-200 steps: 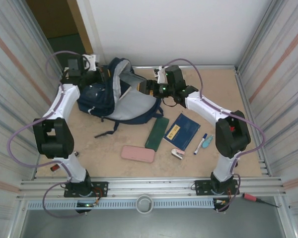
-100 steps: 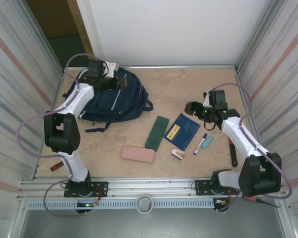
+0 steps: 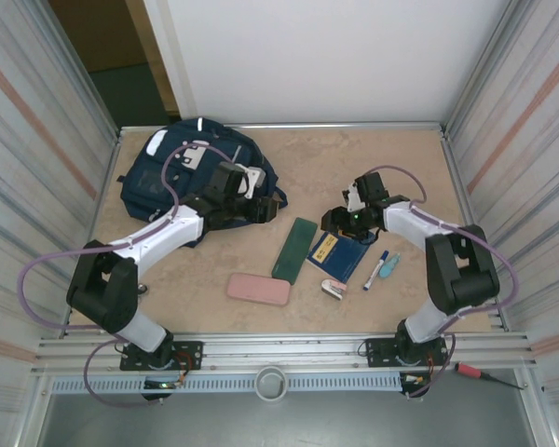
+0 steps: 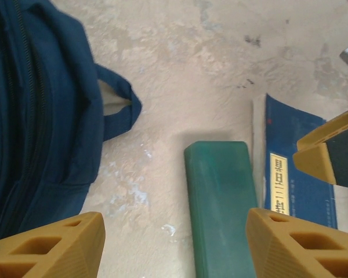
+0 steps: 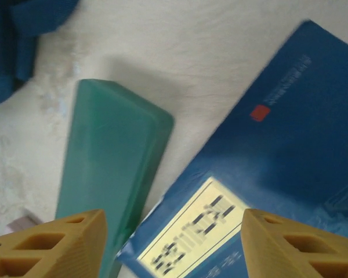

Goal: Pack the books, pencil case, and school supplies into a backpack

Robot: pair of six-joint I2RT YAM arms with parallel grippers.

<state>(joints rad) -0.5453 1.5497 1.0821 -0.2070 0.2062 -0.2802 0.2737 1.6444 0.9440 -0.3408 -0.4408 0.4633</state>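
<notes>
Both arms reach inward over the table's (image 3: 354,158) middle, the left pincer (image 3: 254,206) and right pincer (image 3: 339,220) each spread wide.

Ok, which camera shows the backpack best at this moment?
Top external: the navy backpack lies nearly whole at the far left, its near edge crossed by the left arm. Left wrist catches a side panel with zips and a strap loop along the frame's left. Right wrist catches a blurred blue corner at top left.

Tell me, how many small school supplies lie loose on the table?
3: a blue-and-white marker just right of the navy book, a small teal item beside the marker, and a pink-and-white item at the book's near corner. Others could be hidden inside the backpack.
</notes>
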